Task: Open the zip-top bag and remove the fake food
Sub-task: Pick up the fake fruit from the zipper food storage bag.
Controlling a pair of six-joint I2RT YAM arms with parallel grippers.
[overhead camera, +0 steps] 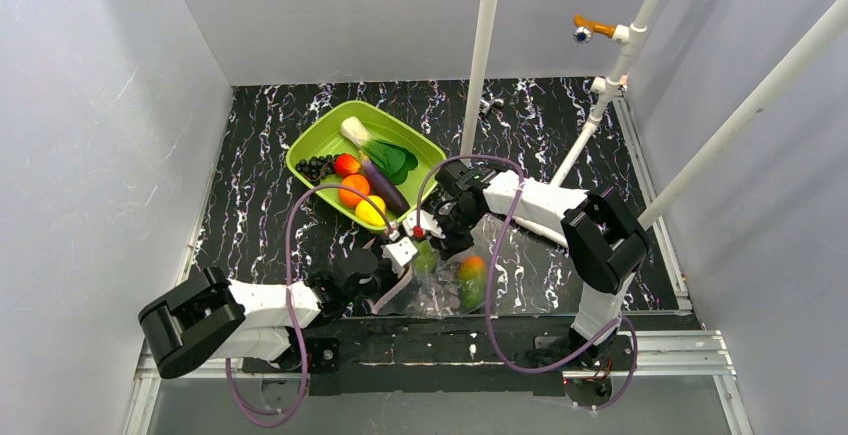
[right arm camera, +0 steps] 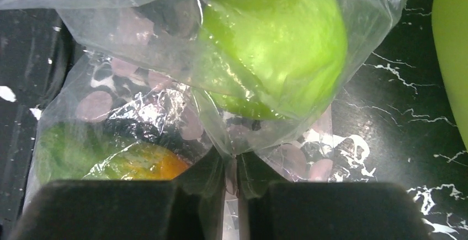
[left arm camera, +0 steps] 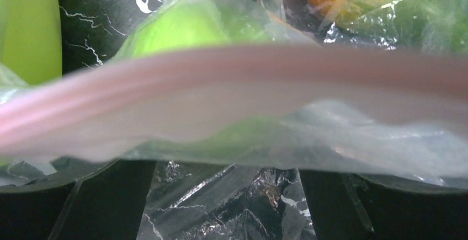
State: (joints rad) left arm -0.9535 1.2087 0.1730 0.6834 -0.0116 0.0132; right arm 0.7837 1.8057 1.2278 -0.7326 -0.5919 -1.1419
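Though crumpled, zip-top bag (right arm camera: pixel 138 105) inside right gripper (right arm camera: pixel 236 168)

We see a clear crinkly plastic bag (left arm camera: pixel 353 135), blurred pink zip strip (left arm camera: pixel 232 80) across, green plastic apple (left arm camera: pixel 176 30) behind the film, dark fingers (left arm camera: pixel 83 212) apart below.

Green tray (overhead camera: pixel 325 140) on black marbled table (overhead camera: pixel 258 207)

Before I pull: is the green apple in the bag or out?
In the bag: the right wrist view shows the zip-top bag's clear plastic wrapped over the green apple.
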